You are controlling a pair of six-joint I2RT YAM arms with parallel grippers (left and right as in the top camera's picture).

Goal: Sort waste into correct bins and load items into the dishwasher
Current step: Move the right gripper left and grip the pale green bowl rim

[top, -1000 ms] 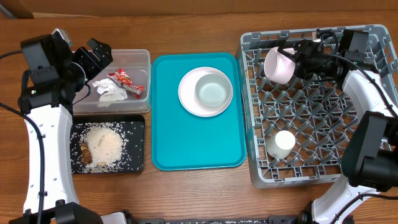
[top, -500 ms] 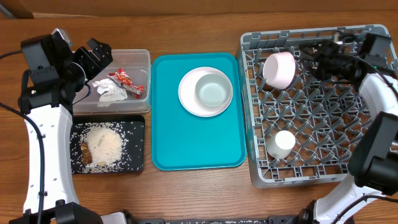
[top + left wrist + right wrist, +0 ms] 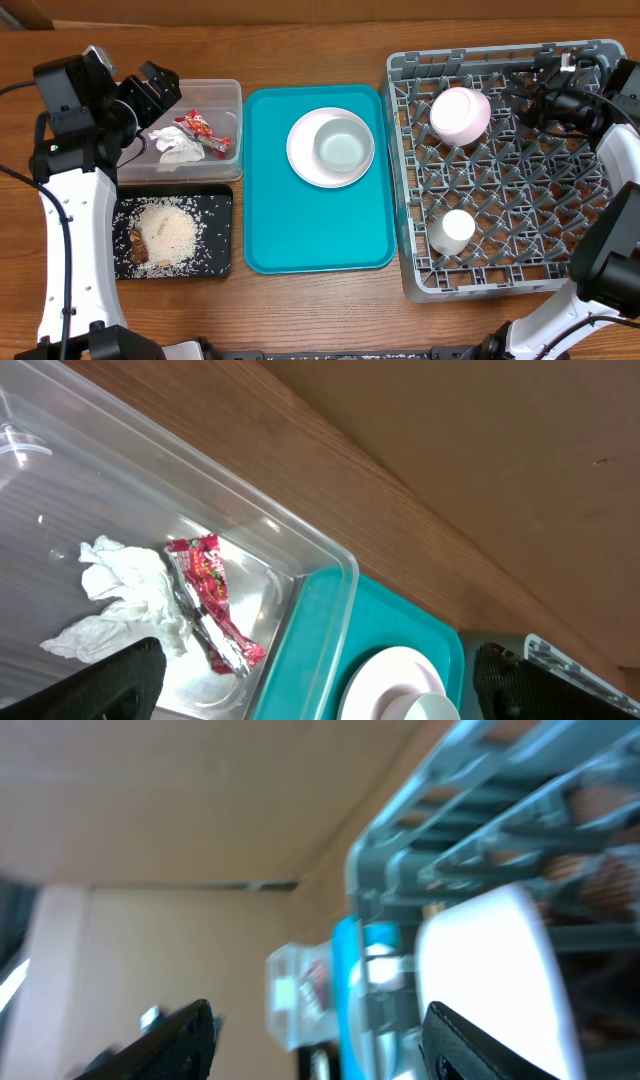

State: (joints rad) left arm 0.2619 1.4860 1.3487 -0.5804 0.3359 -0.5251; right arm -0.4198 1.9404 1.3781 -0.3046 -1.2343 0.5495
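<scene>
On your left, the clear rectangular plastic tub [image 3: 228, 95] holds the crumpled white paper napkin [image 3: 176, 146] and the red-and-white crinkled wrapper [image 3: 203, 130]. In front of it, the shallow black plastic tray [image 3: 222, 240] holds the loose white rice [image 3: 168, 233]. In the centre of the surface, the teal serving tray [image 3: 300, 230] carries the pale round plate [image 3: 300, 150] with the small pale bowl [image 3: 343, 142] on it. To the right, the grey plastic dish rack [image 3: 520, 220] holds the pale pink cup [image 3: 460, 113] at the rear and the smaller white cup [image 3: 455, 230] at the front.

teal tray [image 3: 300, 225], grey lattice rack [image 3: 520, 205], red-and-white wrapper [image 3: 204, 131].

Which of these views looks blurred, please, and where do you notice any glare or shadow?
Right wrist view: blurred throughout, with the grey lattice plastic dish rack and the pale round cup smeared. Left wrist view: sharp, with bright glints on the clear rectangular plastic tub. Overhead view: sharp and evenly lit, only soft shadows.
</scene>
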